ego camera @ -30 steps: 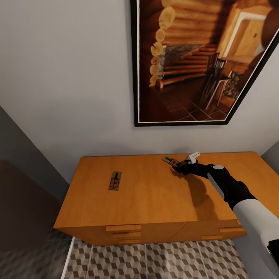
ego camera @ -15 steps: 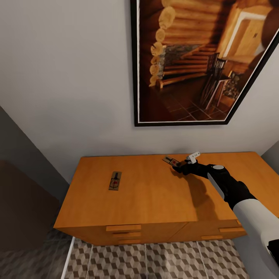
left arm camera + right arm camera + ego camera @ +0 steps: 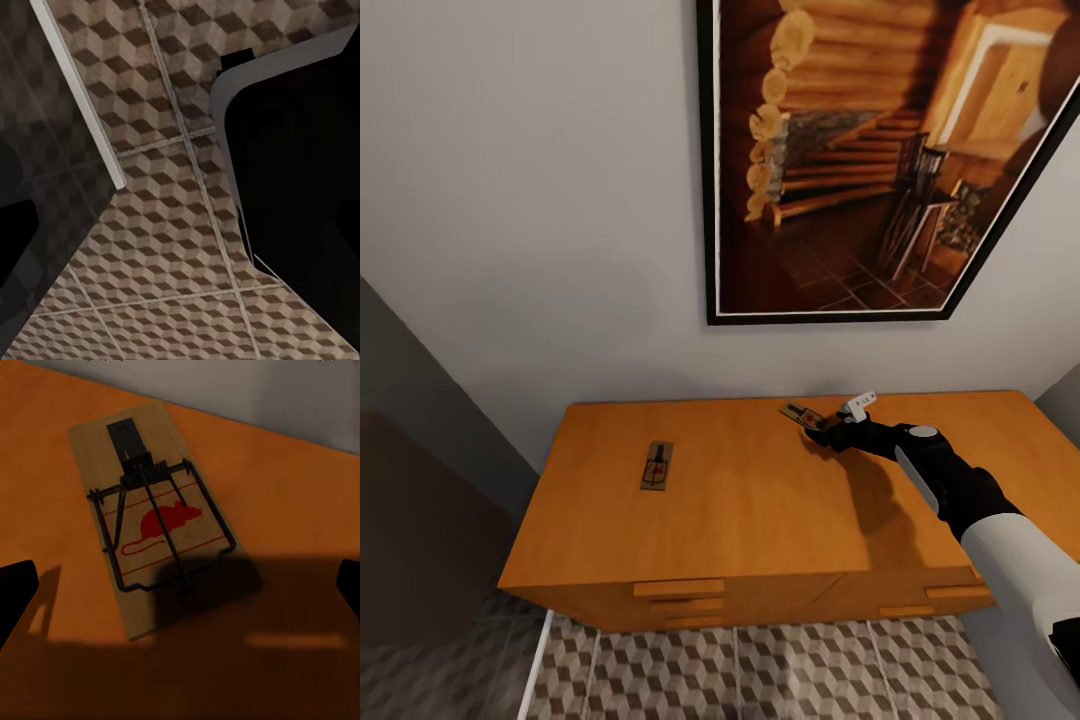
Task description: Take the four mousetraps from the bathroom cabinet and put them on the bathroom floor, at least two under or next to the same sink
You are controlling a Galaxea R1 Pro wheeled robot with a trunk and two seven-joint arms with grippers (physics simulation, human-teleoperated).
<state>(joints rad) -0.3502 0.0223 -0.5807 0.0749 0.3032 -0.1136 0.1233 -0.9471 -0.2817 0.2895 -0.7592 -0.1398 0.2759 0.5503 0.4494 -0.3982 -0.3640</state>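
Observation:
Two mousetraps lie on the top of the orange-brown cabinet (image 3: 760, 510): one mousetrap (image 3: 657, 466) near its left end, the other mousetrap (image 3: 803, 414) near the back edge, right of the middle. My right gripper (image 3: 838, 418) hovers open just over the right end of that second trap. In the right wrist view this mousetrap (image 3: 154, 529), with a red mouse print and a dark wire bar, lies flat between the spread fingertips (image 3: 15, 592) of the right gripper (image 3: 180, 585), with no contact showing. The left wrist view looks down on the cube-patterned bathroom floor (image 3: 165, 225).
A large framed picture (image 3: 880, 160) hangs on the grey wall above the cabinet. Drawer handles (image 3: 678, 588) line the cabinet's front over the tiled floor (image 3: 760, 670). A dark wall (image 3: 410, 500) stands at the left. A big dark body with a grey edge (image 3: 300, 187) sits beside the tiles.
The head view has tilted a touch. The right gripper and both mousetraps keep their places.

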